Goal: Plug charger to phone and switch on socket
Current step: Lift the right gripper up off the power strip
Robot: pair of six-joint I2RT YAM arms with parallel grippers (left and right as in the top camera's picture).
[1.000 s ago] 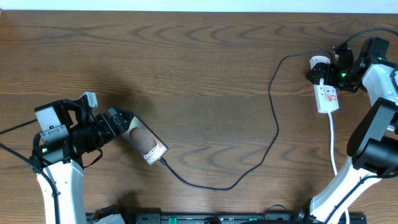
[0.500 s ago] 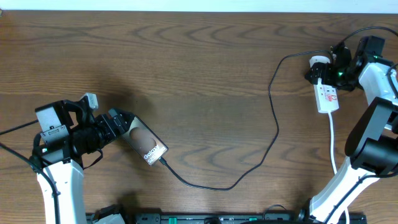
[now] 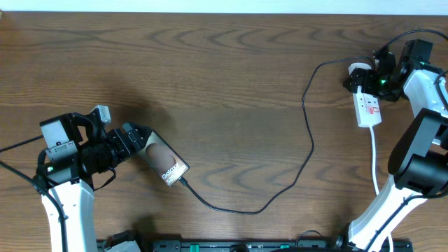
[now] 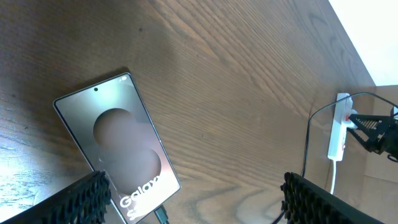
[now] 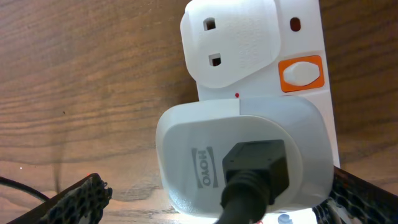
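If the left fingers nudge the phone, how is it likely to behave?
The phone looks glossy and lies flat, so it would probably slide, not tip. The charger appears plugged into its end; that slack, thin cable would likely trail along, barely resisting.

Brown wood-grain table [image 3: 224, 91], white strip [image 3: 210, 5] beyond it.

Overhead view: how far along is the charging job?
Done: the charger looks plugged into the phone. In hand: the open right pincer sits at the socket, near its orange switch. Remaining: pressing that switch; whether it is already on cannot be told.
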